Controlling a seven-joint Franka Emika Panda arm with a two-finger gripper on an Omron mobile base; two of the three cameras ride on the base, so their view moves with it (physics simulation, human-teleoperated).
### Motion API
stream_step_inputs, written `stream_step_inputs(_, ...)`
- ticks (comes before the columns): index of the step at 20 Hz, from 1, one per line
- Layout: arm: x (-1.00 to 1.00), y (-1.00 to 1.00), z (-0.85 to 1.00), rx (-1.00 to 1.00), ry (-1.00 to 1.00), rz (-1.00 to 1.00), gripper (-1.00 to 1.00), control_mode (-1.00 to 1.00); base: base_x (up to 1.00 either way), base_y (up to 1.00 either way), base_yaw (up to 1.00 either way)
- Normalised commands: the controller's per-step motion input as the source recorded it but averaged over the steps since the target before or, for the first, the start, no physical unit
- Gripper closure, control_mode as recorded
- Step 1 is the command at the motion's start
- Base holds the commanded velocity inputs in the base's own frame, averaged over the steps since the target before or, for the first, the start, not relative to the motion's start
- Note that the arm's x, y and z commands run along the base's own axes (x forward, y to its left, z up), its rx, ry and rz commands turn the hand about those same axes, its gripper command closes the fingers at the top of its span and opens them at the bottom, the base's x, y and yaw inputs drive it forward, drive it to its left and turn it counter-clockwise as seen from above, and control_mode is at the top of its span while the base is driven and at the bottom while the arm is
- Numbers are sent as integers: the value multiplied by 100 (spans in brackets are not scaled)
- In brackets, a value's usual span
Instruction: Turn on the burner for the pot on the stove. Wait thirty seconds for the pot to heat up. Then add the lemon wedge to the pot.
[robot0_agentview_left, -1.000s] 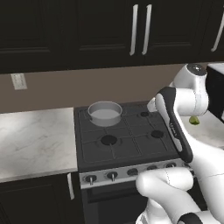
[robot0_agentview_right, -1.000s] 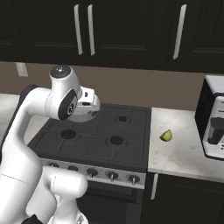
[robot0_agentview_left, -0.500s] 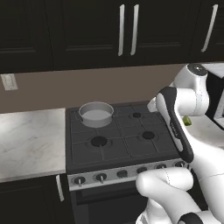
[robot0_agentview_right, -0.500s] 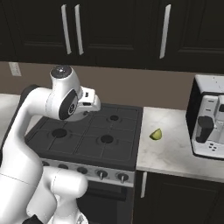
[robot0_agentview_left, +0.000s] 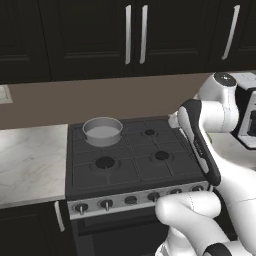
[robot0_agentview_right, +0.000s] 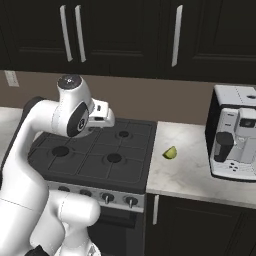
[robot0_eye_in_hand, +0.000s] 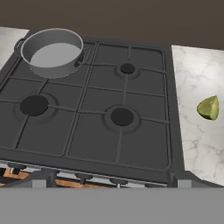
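We see the pot (robot0_eye_in_hand: 52, 52) on the stove (robot0_eye_in_hand: 100, 109) at its 10 o'clock burner; its pale inside holds nothing. In the right base view the lemon wedge (robot0_agentview_right: 170, 152) lies on the counter (robot0_agentview_right: 200, 172), at 3 o'clock from the stove. The jaws stand fully apart, holding nothing.

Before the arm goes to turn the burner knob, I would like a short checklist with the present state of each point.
1. Pot sits on the back left burner of the stove: ok.
2. Pot is upright, nothing inside it yet: ok.
3. Knobs on the front strip are unobstructed: ok.
4. Which knob belongs to the pot's burner: cannot tell.
5. Lemon wedge waits on the counter right of the stove, apart from the coffee machine: ok.
6. Gripper is open and holds nothing: ok.
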Motion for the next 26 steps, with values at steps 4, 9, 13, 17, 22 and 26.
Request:
stream_step_inputs(4,0,0,0,0,0,0,-100,100,0,-9,0)
stream_step_inputs(9,0,0,0,0,0,0,-100,-100,0,0,0)
stream_step_inputs(13,0,0,0,0,0,0,-100,-100,0,0,0)
stream_step_inputs(17,0,0,0,0,0,0,-100,-100,0,0,0)
stream_step_inputs(22,-3,13,0,-1,1,0,-100,-100,0,0,0)
stream_step_inputs(26,-1,59,-19,-9,0,0,-100,-100,0,0,0)
